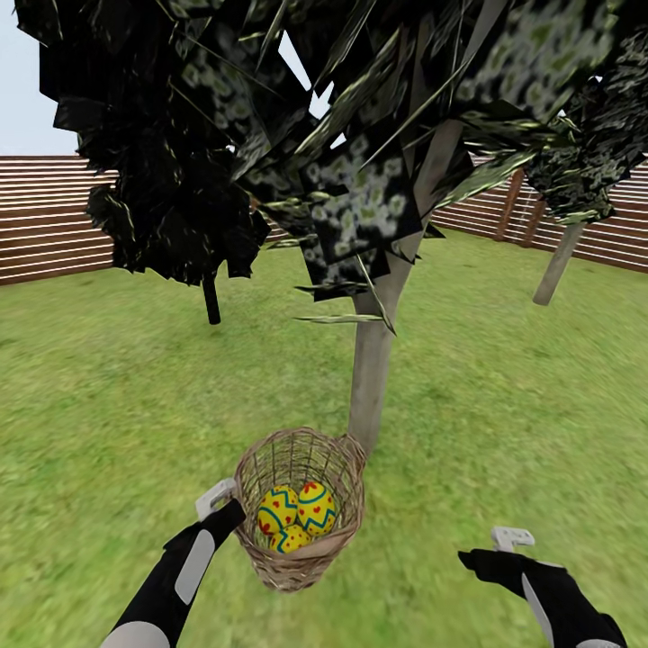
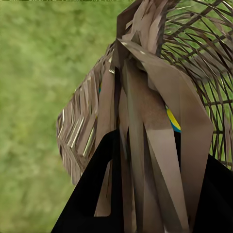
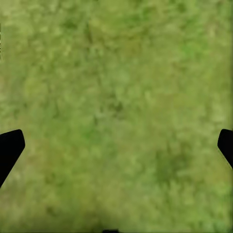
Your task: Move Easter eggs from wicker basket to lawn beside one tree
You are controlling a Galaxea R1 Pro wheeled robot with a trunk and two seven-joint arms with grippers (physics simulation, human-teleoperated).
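Note:
The wicker basket hangs in front of me, just short of the foot of a pale-trunked tree. Three yellow Easter eggs lie inside it: one at the left, one at the right, one lower down. My left gripper is shut on the basket's left rim. In the left wrist view its black fingers clamp the woven strands, and a sliver of egg shows through. My right gripper stands open over bare lawn, well right of the basket.
A dark tree with a thin black trunk stands back left, and another pale-trunked tree back right. A brown slatted fence rings the yard. Low foliage hangs over the near trunk. Grass stretches to both sides.

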